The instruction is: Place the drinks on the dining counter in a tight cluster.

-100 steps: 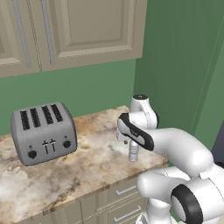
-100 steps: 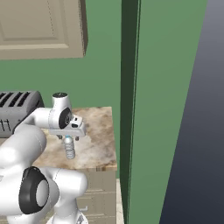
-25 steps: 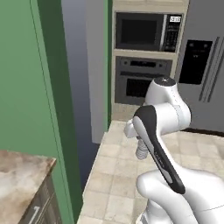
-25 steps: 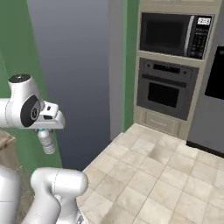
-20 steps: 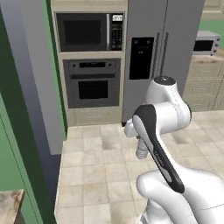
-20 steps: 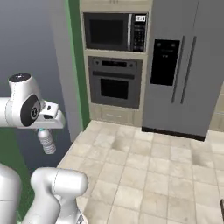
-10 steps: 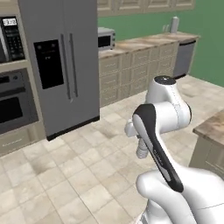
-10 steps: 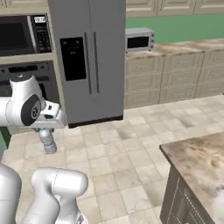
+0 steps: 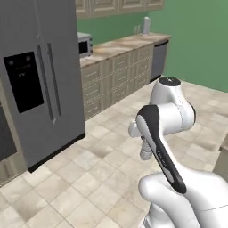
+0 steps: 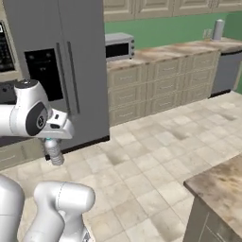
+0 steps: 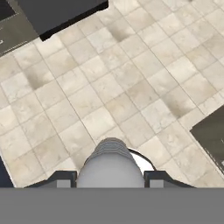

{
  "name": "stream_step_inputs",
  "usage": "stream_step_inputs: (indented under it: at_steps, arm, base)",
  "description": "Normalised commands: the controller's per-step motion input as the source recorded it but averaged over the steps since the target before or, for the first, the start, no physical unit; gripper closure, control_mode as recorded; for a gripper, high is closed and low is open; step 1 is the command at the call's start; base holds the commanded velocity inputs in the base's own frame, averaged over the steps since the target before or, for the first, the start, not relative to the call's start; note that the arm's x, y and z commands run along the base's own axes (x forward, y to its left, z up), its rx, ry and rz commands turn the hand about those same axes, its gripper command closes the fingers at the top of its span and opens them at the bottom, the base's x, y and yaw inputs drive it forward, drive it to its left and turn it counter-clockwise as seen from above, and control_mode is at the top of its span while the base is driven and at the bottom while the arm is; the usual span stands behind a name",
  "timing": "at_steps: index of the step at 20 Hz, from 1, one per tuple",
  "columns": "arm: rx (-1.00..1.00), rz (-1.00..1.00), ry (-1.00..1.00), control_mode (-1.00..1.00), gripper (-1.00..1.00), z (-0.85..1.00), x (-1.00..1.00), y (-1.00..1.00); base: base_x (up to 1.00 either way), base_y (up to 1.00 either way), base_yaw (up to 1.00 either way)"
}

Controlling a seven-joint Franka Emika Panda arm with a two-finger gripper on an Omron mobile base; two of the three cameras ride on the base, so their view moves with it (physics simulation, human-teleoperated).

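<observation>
We see our tool (image 10: 54, 142) clamped on the small clear water bottle (image 10: 54, 152), which hangs upright below it, high over the tiled floor (image 10: 156, 156). A marbled surface (image 10: 222, 182) corner lies well apart, with the grey refrigerator (image 10: 61, 66) behind the arm.

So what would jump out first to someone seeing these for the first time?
The white arm, mid-kitchen over tiled floor, with its gripper closed on a small clear bottle hanging below it. Behind it stands a tall grey fridge. A corner of a marbled counter juts in at the lower right of the right base view.
</observation>
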Motion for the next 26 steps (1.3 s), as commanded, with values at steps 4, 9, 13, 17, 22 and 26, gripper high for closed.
stream_step_inputs:
  at_steps: [4, 9, 13, 17, 22, 26]
  arm:
    - [0.0, 0.0, 0.0, 1.0, 1.0, 0.0, 0.0, 0.0]
    - [0.0, 0.0, 0.0, 1.0, 1.0, 0.0, 0.0, 0.0]
    - [0.0, 0.0, 0.0, 1.0, 1.0, 0.0, 0.0, 0.0]
    - [0.0, 0.0, 0.0, 1.0, 1.0, 0.0, 0.0, 0.0]
    - [0.0, 0.0, 0.0, 1.0, 1.0, 0.0, 0.0, 0.0]
    - [0.0, 0.0, 0.0, 1.0, 1.0, 0.0, 0.0, 0.0]
  base:
    - [0.74, 0.53, -0.72]
    - [0.7, 0.59, -0.79]
    - [0.94, 0.8, -0.68]
    - [1.0, 1.0, -0.54]
    - [1.0, 0.93, -0.6]
    - [1.0, 0.86, -0.67]
